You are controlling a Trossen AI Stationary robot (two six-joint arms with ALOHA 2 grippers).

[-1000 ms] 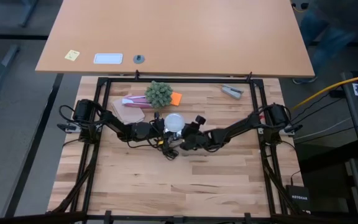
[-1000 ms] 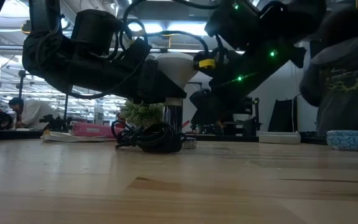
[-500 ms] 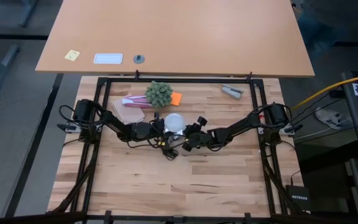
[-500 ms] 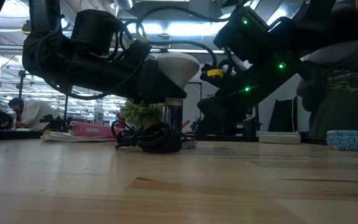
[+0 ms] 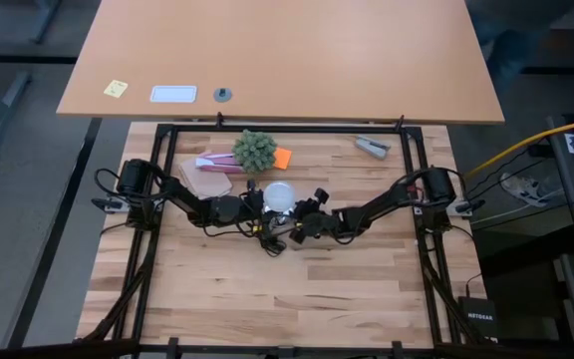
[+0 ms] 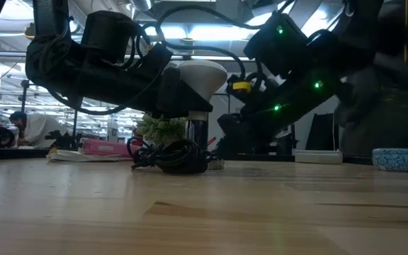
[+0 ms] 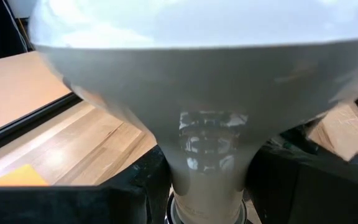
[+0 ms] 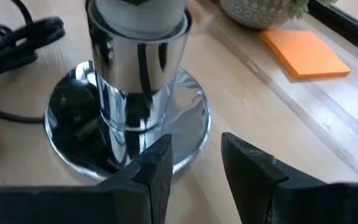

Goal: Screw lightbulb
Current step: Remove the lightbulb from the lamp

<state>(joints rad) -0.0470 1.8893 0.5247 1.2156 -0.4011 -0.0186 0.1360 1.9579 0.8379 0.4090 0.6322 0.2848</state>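
From above, the bulb (image 5: 280, 194) stands at the table (image 5: 297, 299) centre, the left claw (image 5: 263, 202) on it; the right claw (image 5: 297, 225) has edged nearer its base than a second ago. Seen from table height, the bulb's neck sits in a chrome socket (image 6: 196, 134) beside a black cord (image 6: 165, 154). Left wrist: fingers (image 7: 135, 186) clamped on the neck. Right wrist: fingers (image 8: 154, 163) slightly apart, empty, just before the socket's base, probably closing in to steady it for turning
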